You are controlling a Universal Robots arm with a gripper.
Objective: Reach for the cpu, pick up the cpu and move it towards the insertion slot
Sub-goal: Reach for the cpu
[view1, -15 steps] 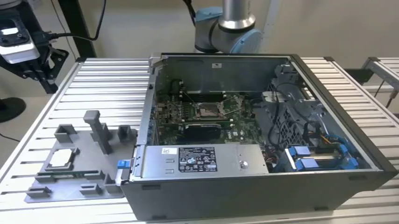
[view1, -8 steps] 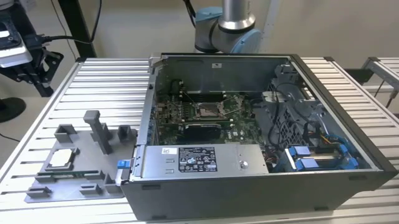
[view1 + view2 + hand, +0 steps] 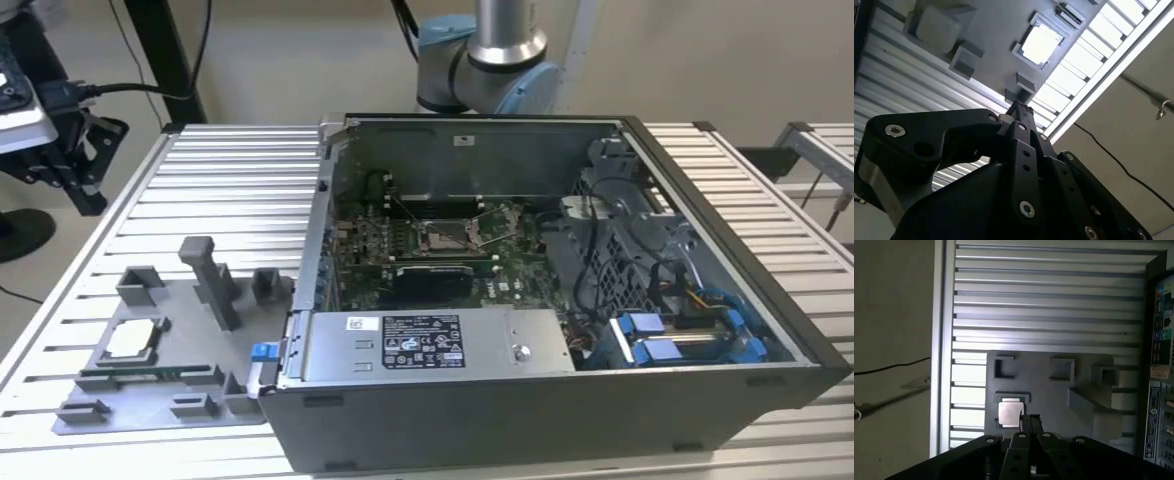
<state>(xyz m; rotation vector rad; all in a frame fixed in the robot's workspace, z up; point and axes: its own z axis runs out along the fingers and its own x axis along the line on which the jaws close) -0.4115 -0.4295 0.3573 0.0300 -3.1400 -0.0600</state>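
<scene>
First wrist view: the black tool (image 3: pixel 1030 423), its two fingers pressed together on nothing, hangs well apart from the grey tray (image 3: pixel 1054 385), with its tips pointing towards the cpu (image 3: pixel 1009 414). The cpu lies flat in a square recess of the tray, silvery top up and untouched. Beyond the tray runs the slatted metal worktop (image 3: pixel 1044 300).

Second wrist view: the closed fingers point at the tray, where the cpu shows bright in its recess.

Exterior view: nearest, the tray sits on the worktop at the exterior view's left, just beside the open computer case (image 3: pixel 534 420). Inside the case, on the green board, the insertion slot (image 3: pixel 445 237) sits well apart from the cpu. Farther back, at the exterior view's left edge, the tool hangs off the worktop's far corner. The arm (image 3: pixel 487 55) rises behind the case.
</scene>
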